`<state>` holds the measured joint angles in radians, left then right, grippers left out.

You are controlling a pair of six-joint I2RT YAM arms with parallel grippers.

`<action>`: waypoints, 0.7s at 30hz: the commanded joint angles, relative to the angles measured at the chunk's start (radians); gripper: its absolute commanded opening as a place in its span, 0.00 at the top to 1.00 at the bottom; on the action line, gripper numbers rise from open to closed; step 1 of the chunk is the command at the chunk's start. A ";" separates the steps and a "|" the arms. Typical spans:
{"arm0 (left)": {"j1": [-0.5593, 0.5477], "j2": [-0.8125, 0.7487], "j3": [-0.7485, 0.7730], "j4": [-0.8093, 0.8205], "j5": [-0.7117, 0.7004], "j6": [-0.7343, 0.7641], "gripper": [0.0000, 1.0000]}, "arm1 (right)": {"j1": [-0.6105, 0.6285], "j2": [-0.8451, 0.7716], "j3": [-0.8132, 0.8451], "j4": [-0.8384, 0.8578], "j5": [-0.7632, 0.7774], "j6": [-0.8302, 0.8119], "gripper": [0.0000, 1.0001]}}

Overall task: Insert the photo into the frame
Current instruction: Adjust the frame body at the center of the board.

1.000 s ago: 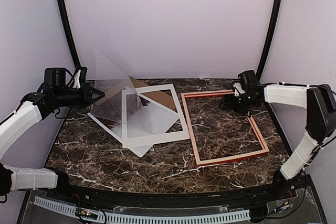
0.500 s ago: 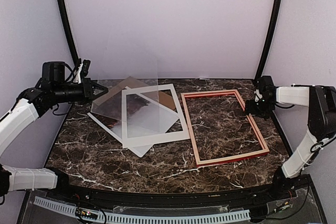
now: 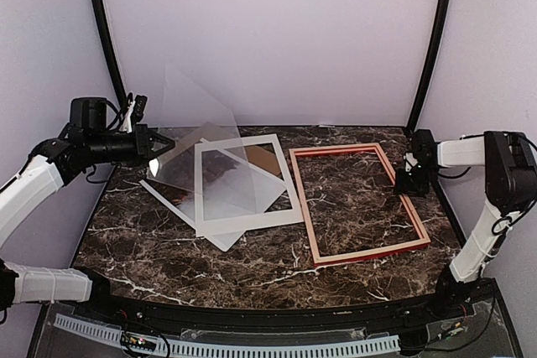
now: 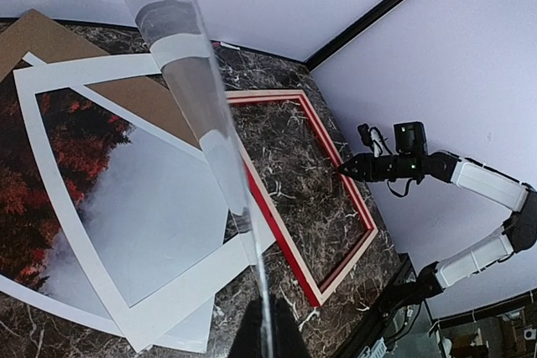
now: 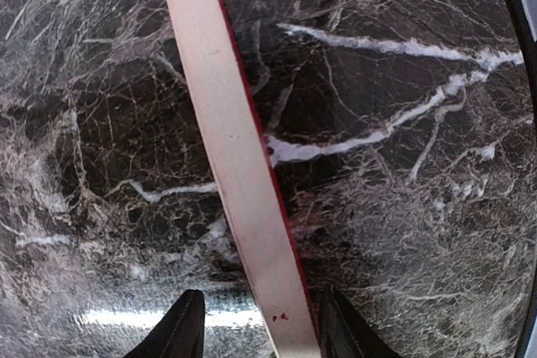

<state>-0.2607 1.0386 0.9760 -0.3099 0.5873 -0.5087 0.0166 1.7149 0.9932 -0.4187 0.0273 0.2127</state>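
The photo [image 3: 228, 184], red-brown trees under pale mist, lies flat on the table beneath a white mat [image 3: 252, 220]; it also shows in the left wrist view [image 4: 59, 165]. The red frame [image 3: 306, 207] lies empty to the right, with pale wood on the top of its rail [image 4: 289, 245]. My left gripper [image 3: 164, 145] is shut on the left edge of a clear pane [image 3: 197, 115] and holds it tilted up over the pile [image 4: 267, 324]. My right gripper [image 3: 411, 182] straddles the frame's right rail [image 5: 235, 165], one finger on each side, with gaps showing.
A brown backing board [image 3: 216, 132] pokes out from under the photo at the back. The marble table [image 3: 252, 274] ends in a black rim close to the right gripper. Black corner posts and lilac walls enclose the back and both sides.
My right gripper moved from the frame's far right corner out to its right rail, and its fingers came closer together. The left gripper tipped the clear pane slightly.
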 commanded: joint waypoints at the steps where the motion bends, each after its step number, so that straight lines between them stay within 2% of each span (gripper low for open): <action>1: -0.005 -0.009 0.058 0.028 -0.009 0.012 1.00 | -0.007 -0.007 -0.031 0.012 -0.020 -0.004 0.57; 9: -0.006 -0.014 0.093 0.011 -0.028 0.018 1.00 | 0.016 -0.003 -0.086 0.037 -0.065 0.006 0.70; 21: -0.006 0.007 0.118 0.006 -0.020 0.012 1.00 | 0.130 -0.016 -0.118 0.037 0.003 0.039 0.77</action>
<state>-0.2623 1.0477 1.0580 -0.3252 0.5602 -0.5083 0.1005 1.6932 0.9096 -0.3397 0.0074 0.2230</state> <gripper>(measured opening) 0.014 0.235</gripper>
